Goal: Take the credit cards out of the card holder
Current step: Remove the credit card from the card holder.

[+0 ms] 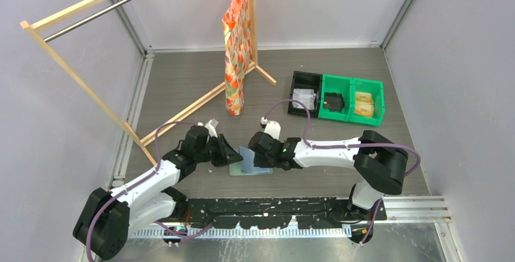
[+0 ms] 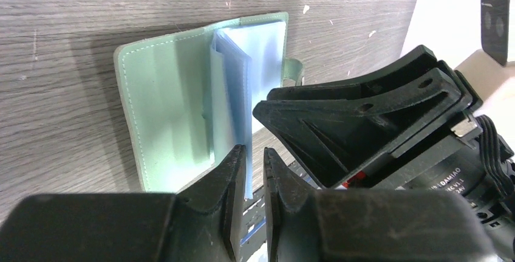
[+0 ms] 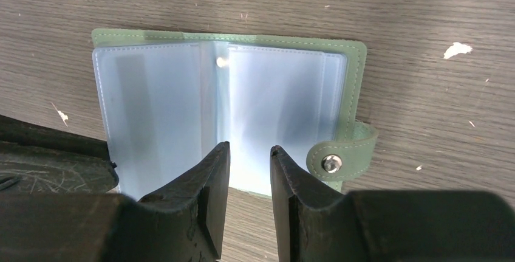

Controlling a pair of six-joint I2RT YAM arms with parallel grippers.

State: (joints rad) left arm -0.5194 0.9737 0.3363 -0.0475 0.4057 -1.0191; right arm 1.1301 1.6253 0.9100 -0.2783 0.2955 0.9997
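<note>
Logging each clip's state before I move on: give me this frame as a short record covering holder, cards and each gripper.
holder: card holder lies open on the table, clear sleeves facing up
snap tab: undone, sticking out past the cover
cards: none seen outside; sleeves too cloudy to tell contents
left gripper: jaws slightly apart, a raised sleeve leaf in the gap
right gripper: jaws apart at the sleeves' edge

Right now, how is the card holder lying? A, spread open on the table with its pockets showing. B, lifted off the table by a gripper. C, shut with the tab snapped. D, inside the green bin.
A: the card holder lies spread open on the table, pale pockets facing up, its snap tab hanging loose at one side.
</note>
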